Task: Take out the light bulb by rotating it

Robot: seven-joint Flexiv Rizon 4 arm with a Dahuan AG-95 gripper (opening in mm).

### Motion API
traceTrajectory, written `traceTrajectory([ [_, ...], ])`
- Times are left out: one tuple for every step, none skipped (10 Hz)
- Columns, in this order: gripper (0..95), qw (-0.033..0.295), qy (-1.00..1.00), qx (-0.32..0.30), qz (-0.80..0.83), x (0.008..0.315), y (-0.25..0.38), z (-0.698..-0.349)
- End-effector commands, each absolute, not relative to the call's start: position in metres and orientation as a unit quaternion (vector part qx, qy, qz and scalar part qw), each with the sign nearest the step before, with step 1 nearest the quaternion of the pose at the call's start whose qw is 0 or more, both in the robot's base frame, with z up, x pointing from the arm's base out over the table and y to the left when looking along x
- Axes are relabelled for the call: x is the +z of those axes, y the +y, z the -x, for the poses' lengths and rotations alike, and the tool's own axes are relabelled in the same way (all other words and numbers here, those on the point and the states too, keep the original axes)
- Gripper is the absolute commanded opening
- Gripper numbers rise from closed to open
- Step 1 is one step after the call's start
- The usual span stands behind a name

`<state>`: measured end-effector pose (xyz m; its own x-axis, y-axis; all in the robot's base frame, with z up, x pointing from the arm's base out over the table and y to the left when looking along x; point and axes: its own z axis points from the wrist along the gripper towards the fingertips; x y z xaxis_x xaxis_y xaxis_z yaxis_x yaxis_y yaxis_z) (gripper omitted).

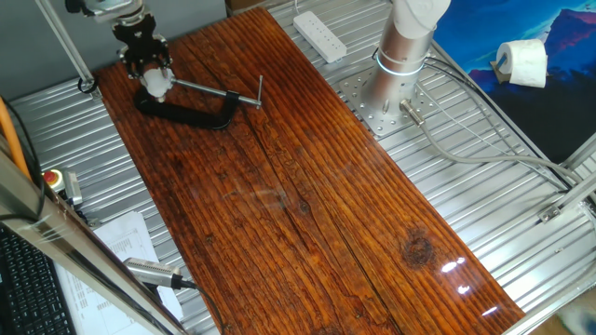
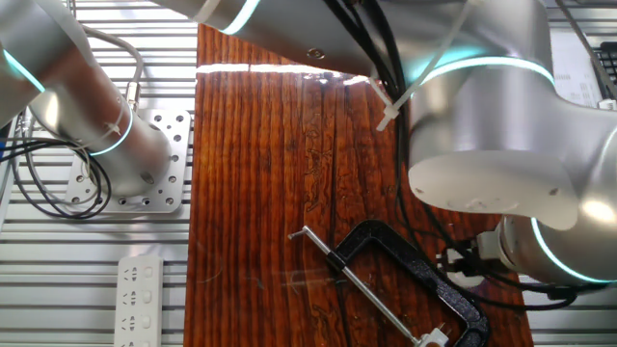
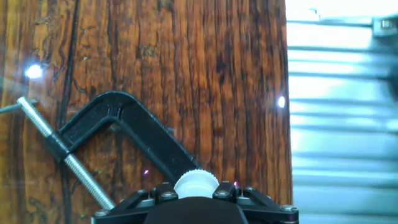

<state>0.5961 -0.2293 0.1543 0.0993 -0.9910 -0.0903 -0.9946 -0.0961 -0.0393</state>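
The light bulb [image 1: 155,85] is a small white rounded thing at the far left of the wooden board, at one end of a black C-clamp [image 1: 189,113] with a steel screw bar [image 1: 220,91]. My gripper [image 1: 149,67] comes down from above, its fingers on both sides of the bulb. In the hand view the bulb's white ridged top [image 3: 196,181] sits between the two fingers [image 3: 158,191], and the clamp [image 3: 127,124] lies beyond it. The bulb's grey base is hidden. In the other fixed view the clamp [image 2: 416,267] shows, while the arm hides most of the gripper.
A white power strip [image 1: 319,33] and the arm's base [image 1: 399,58] stand at the board's far edge. A tissue roll [image 1: 521,63] lies at the right. Ribbed metal tabletop [image 3: 339,124] borders the board. A red button [image 1: 52,177] and papers [image 1: 121,240] are at the left.
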Motion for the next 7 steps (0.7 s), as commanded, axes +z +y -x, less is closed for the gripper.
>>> traceTrajectory([
  [0.0, 0.099, 0.641, 0.047, 0.759, 0.153, -0.222, -0.595],
  [0.0, 0.107, 0.640, 0.047, 0.759, 0.152, -0.219, -0.594],
  [0.0, 0.119, 0.639, 0.046, 0.759, 0.150, -0.216, -0.593],
  [0.0, 0.133, 0.636, 0.050, 0.758, 0.148, -0.213, -0.593],
  [0.0, 0.149, 0.632, 0.054, 0.758, 0.147, -0.212, -0.593],
  [0.0, 0.162, 0.625, 0.058, 0.761, 0.145, -0.211, -0.593],
  [0.0, 0.180, 0.622, 0.068, 0.759, 0.142, -0.210, -0.593],
])
